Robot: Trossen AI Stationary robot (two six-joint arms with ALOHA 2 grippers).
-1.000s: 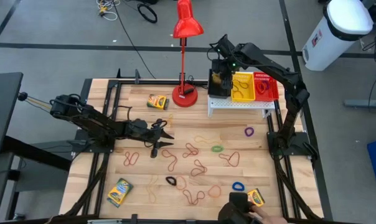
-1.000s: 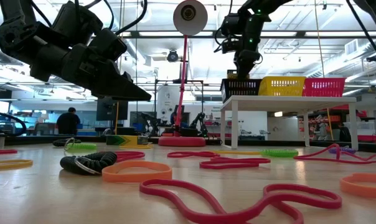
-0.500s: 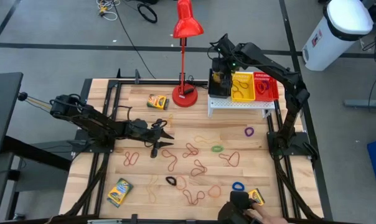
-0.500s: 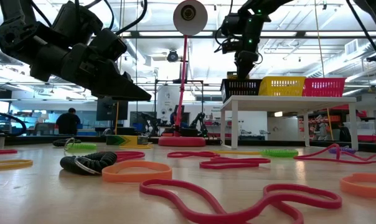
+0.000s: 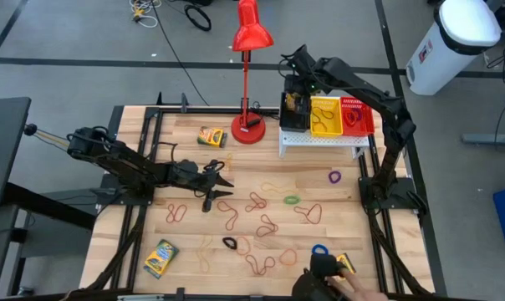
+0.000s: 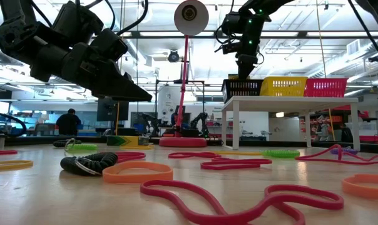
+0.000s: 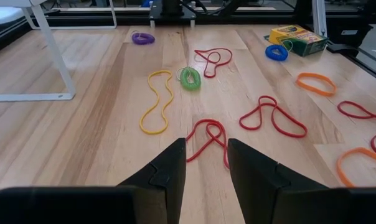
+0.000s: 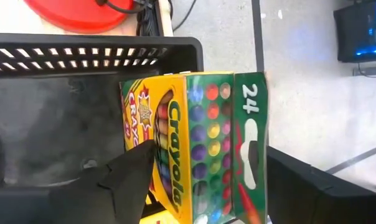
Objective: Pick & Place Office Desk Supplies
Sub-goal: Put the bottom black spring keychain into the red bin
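Light wood bench [image 5: 261, 180] in an open lab with grey floor; the low view shows ceiling lights and a person far back. Main item: a yellow-and-green crayon box [image 8: 200, 146] sitting in the black mesh bin [image 8: 63, 53], front reads "Crayola", green end panel reads "24", rows of coloured dots printed on the face. The right gripper [image 5: 296, 82] is over that bin, fingers [image 8: 129, 174] spread apart either side of the box, not clamped on it. The black bin sits on a white riser [image 5: 323, 139] at the far right of the bench, with the yellow bin [image 5: 325, 115] next to it and the red bin [image 5: 357, 115] beyond that. More crayon boxes: one by the lamp base [image 5: 211, 136], one at the near left [image 5: 160, 257], one at the near right edge [image 5: 344, 264], where a hand [image 5: 353, 288] reaches in from the bench's near edge. Rubber-band loops are scattered mid-bench: red [image 7: 272, 115], yellow [image 7: 158, 102], green [image 7: 189, 77], purple [image 7: 142, 38], blue [image 7: 276, 51], orange [image 7: 316, 81]. The left gripper [image 5: 219, 186] hovers over the middle left of the bench, fingers [image 7: 169, 171] parted with nothing between them. A red desk lamp [image 5: 251, 50] stands at the far edge.
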